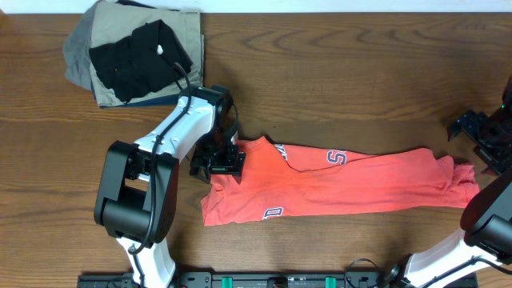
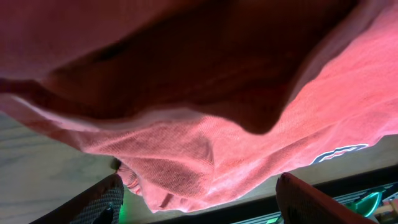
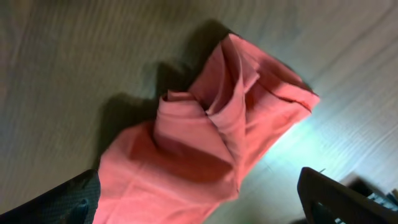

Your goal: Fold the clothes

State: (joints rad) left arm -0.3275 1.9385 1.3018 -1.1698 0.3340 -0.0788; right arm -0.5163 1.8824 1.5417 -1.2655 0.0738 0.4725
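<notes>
The clothes are one coral-red T-shirt [image 1: 344, 180], lying as a long folded strip across the table's middle with its white-outlined lettering showing. My left gripper [image 1: 218, 162] hovers at the strip's left end. In the left wrist view its fingers [image 2: 106, 199] stand far apart, and a bunched edge of the shirt [image 2: 205, 143] hangs between them, pinched by neither; the left gripper [image 2: 199, 183] is open. My right gripper [image 1: 478, 136] sits just past the strip's right end. In the right wrist view the right gripper [image 3: 199, 180] is open above the crumpled end of the shirt [image 3: 211, 137].
A pile of folded black, khaki and grey garments [image 1: 136, 52] rests at the back left corner. The left arm's white links [image 1: 172, 132] reach from the front edge, where a black rail [image 1: 280, 280] runs. Bare wooden table [image 1: 360, 72] lies behind the shirt.
</notes>
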